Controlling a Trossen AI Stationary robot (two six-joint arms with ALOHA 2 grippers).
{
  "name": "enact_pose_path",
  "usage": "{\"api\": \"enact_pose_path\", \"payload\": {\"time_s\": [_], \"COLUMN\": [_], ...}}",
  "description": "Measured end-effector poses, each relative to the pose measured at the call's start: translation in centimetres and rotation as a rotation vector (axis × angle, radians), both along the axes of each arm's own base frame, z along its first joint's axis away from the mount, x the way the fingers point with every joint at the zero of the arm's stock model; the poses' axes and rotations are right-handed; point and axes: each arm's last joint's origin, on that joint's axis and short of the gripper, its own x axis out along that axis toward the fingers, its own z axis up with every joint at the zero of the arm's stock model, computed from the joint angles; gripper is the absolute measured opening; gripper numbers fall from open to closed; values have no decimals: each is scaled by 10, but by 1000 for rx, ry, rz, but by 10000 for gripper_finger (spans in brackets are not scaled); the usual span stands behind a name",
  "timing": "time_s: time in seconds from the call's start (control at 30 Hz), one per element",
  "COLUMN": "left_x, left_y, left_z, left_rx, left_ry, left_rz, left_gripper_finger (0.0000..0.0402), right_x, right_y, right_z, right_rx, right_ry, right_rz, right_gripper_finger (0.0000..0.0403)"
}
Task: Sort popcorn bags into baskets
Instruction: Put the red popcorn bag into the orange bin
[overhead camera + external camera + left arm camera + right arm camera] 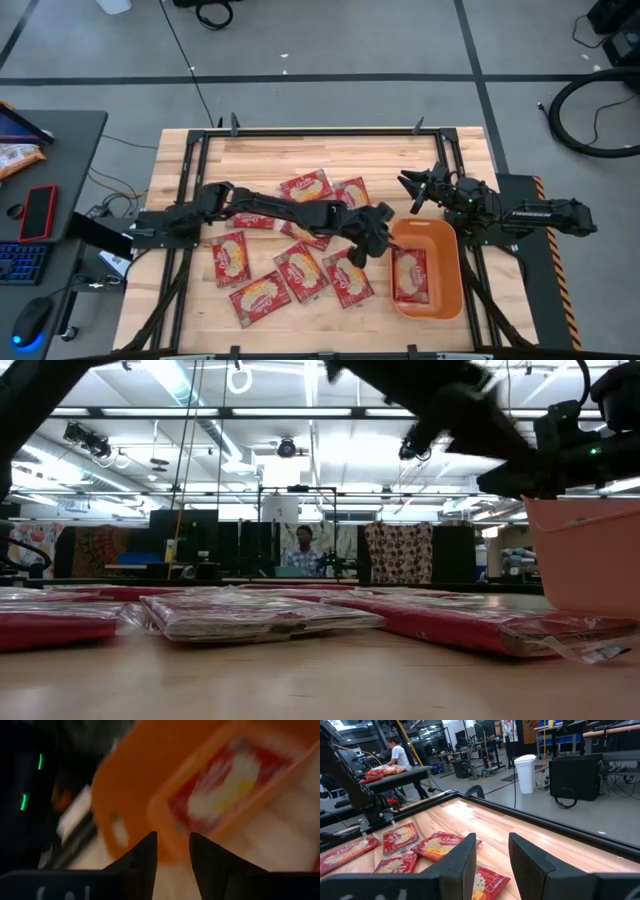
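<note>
- My left jaws (372, 232) hang just beside the basket (447, 297), at its wall nearest the desk's middle. They stand parted with nothing between them, because one bag (409, 275) already lies flat inside the basket.
- My right jaws (416, 189) wait above the desk's far right part, beyond the basket, parted and empty, clear of the left arm's path.
- The remaining bags (300, 272) lie spread over the desk's middle, toward its near edge, within my left arm's reach, I judge.
</note>
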Motion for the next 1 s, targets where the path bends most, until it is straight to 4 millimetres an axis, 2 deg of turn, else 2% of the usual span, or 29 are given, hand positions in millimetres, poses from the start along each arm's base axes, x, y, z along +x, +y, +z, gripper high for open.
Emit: {"api": "enact_pose_path", "payload": {"time_s": [0.07,0.17,0.33,0.47,0.67,0.8,1.0], "left_x": [-10,-22,-43,-60,-83,-94,-101], "left_y": [3,12,33,53,84,100,106], "left_z": [5,-1,-18,-44,-68,-74,-79], "left_rx": [17,28,54,60,32,-1,-62], "left_ry": [73,213,426,560,512,405,367], "left_rz": [95,239,474,577,675,828,997], "left_gripper_finger": [112,105,100,100,100,102,133], "right_x": [0,0,0,0,0,0,0], "right_y": [0,0,0,0,0,0,0], "right_z": [0,0,2,2,3,3,3], "right_rx": [-1,-1,-3,-4,-5,-6,-6], "right_ry": [-3,-4,-16,-19,-26,-32,-31], "right_rz": [0,0,0,0,-2,-2,0], "right_gripper_finger": [120,120,121,121,121,121,121]}}
